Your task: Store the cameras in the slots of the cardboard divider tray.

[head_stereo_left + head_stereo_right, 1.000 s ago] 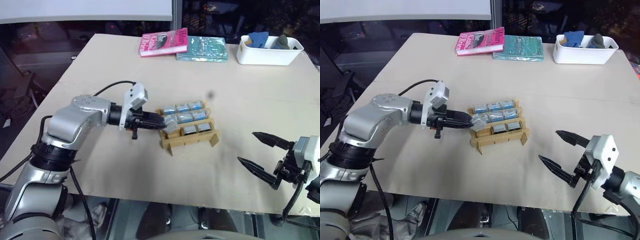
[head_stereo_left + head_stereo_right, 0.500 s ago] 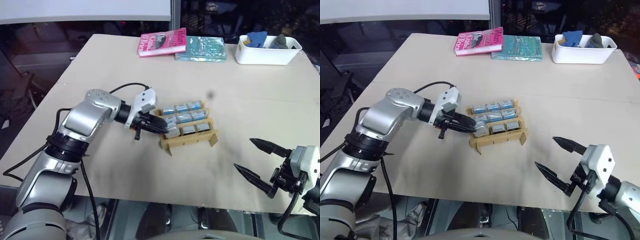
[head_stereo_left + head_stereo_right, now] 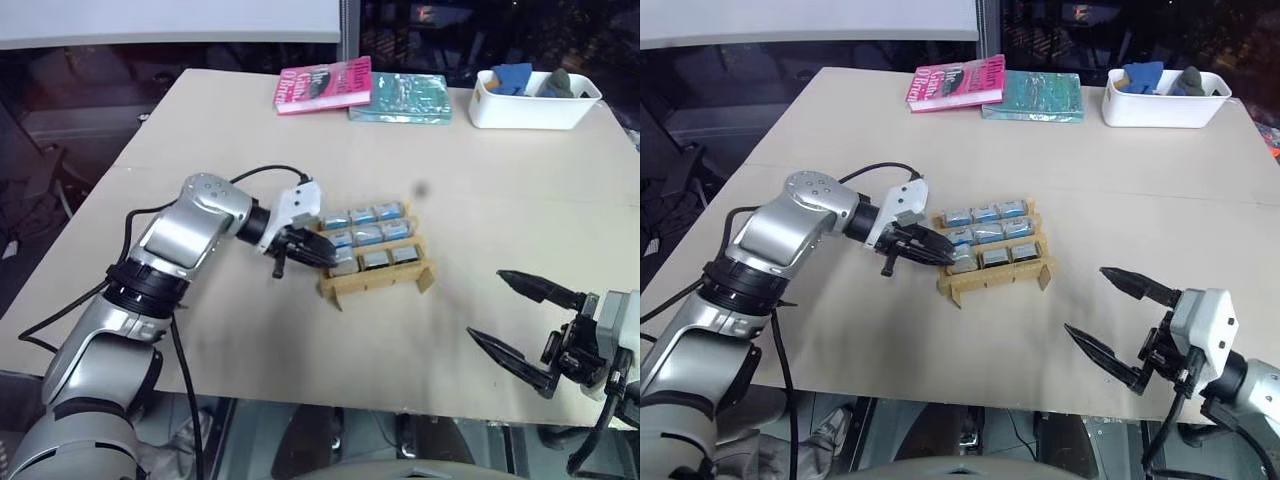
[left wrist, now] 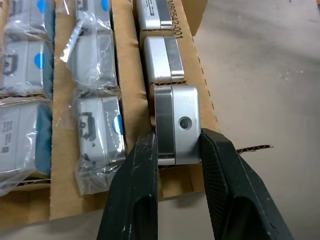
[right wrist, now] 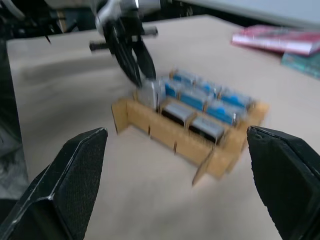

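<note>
Cameras (image 4: 100, 75) fill the cardboard divider tray (image 3: 378, 282), which sits near the middle of the bench (image 3: 250, 150). We note one bare silver camera (image 4: 177, 125) pinched between the left gripper (image 4: 177, 150) fingers at the tray's near-left corner slot. The right gripper (image 3: 515, 320) hangs over the bench's near right edge, well apart from the tray, its fingers spread wide and holding nothing.

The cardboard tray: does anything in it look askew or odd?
Nothing looks damaged. The one odd item is the last camera: the left pincer is shut on it, and it sits above the near corner slot of the cardboard tray, not yet fully down like its two neighbours.
</note>
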